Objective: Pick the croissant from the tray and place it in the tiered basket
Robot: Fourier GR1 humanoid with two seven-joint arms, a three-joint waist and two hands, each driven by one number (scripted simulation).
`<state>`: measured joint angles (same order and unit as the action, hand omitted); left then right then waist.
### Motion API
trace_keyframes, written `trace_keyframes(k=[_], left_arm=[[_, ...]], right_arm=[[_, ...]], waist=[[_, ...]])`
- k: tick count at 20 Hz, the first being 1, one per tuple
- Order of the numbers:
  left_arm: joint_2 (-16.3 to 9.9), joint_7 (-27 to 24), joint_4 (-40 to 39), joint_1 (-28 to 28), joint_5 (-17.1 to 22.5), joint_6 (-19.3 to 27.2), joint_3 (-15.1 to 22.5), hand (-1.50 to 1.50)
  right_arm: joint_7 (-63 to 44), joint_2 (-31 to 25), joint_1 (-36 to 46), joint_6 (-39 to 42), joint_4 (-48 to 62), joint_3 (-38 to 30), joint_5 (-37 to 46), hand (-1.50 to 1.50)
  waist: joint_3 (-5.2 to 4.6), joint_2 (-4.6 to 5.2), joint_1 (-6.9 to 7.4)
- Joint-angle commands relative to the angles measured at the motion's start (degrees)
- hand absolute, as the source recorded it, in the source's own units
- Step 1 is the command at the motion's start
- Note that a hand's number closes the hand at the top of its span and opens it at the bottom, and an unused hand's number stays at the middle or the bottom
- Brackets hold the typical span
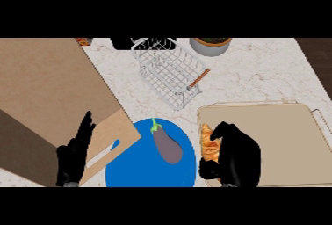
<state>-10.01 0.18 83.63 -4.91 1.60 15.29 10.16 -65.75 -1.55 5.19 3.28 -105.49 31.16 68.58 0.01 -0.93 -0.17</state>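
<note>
- Curled over the croissant [207,143], my right hand [236,158] had its fingers and thumb wrapped round the pastry from the right side, hiding part of it.
- That croissant lay along the left edge of the beige tray [285,145], lengthwise, its orange crust showing just left of my fingers.
- Beside the tray's left rim sat a blue plate [130,171] carrying a purple eggplant [168,147] with a green stem.
- Farther up the marble counter [259,74] stood the white wire tiered basket [168,72], well apart from my right hand.
- My left hand [74,154] rested relaxed at the lower left, fingers straight and pointing up, over an open cardboard box [45,88].
- Near the top edge stood a grey pot [211,46].
</note>
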Motion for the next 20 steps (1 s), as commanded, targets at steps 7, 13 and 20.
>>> trace_keyframes(k=[7,13,20], left_arm=[[-1.3,1.7,-2.4,-1.0,0.7,-0.7,-1.8,0.00],[-0.3,1.2,-2.0,-1.3,-0.1,-0.2,-0.8,0.00],[1.5,2.3,-1.8,0.4,-1.6,0.9,1.0,0.00]], right_arm=[[-19.4,1.5,13.4,4.0,-17.9,9.3,16.5,1.50],[-19.4,1.5,20.3,13.9,-20.6,6.3,16.9,1.50],[-18.9,1.5,31.2,14.7,-13.2,-3.8,11.5,1.50]], waist=[[-0.32,0.19,-0.11],[-0.33,0.27,0.08],[-0.27,0.81,1.39]])
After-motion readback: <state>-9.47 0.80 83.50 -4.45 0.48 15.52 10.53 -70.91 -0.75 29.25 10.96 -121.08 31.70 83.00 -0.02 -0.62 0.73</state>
